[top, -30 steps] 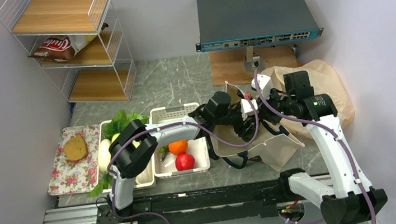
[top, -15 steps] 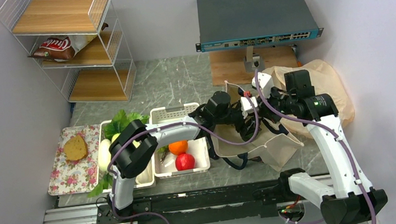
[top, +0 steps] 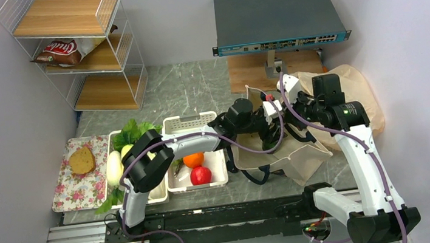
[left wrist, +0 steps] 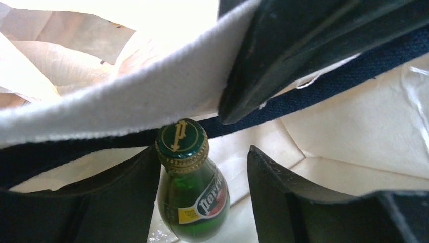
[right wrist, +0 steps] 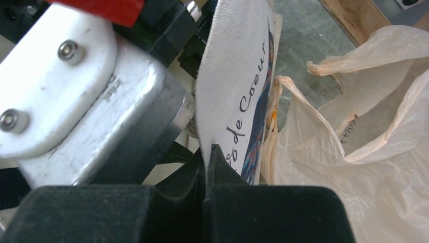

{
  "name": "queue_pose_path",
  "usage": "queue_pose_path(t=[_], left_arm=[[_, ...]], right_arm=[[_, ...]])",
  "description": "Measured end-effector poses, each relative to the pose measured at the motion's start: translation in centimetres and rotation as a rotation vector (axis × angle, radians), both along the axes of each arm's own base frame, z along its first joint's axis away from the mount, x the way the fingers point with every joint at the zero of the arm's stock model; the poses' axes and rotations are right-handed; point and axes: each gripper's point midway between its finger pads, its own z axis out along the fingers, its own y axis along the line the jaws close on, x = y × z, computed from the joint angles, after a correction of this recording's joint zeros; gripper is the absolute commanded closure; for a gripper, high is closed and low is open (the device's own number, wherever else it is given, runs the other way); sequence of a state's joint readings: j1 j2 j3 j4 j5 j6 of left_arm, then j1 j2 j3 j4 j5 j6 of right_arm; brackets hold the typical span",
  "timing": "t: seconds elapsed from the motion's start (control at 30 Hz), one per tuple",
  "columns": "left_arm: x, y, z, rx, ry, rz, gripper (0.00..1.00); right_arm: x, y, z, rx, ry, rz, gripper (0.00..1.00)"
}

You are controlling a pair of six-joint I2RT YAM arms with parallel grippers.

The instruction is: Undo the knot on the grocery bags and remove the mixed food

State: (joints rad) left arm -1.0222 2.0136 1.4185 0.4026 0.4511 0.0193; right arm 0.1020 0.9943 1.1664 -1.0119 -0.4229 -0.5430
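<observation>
Two bags sit centre right in the overhead view: one cream canvas tote (top: pixel 302 160) with navy straps, and one thin peach plastic bag (top: pixel 359 90) slack just behind it. The right gripper (right wrist: pixel 207 152) is clenched on the tote's upper rim. Inside the tote, one green glass bottle (left wrist: pixel 192 202) stands between the parted, released jaws of the left gripper (left wrist: pixel 202 167). Left of centre are two white baskets (top: pixel 191 123), and the right-hand one holds one orange (top: pixel 193 159) and one red apple (top: pixel 200 175).

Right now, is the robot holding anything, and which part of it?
The right end effector pinches the canvas tote by its top rim. The left end effector is open around the green bottle, not gripping it.
</observation>
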Motion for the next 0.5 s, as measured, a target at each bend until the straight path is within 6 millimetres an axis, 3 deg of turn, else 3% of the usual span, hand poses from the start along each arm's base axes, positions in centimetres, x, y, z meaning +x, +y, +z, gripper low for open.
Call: queue_pose_path(t=[0.13, 0.3, 0.5], left_arm=[[1.2, -0.7, 0.6, -0.020, 0.035, 0.067, 0.53], [1.5, -1.2, 1.1, -0.039, 0.065, 0.100, 0.98], [0.9, -0.8, 1.1, -0.051, 0.069, 0.088, 1.00]], right_arm=[[0.0, 0.2, 0.2, 0.003, -0.004, 0.006, 1.00], [-0.3, 0.3, 0.0, 0.001, 0.006, 0.018, 1.00], [-0.5, 0.4, 0.0, 0.005, 0.012, 0.019, 1.00]])
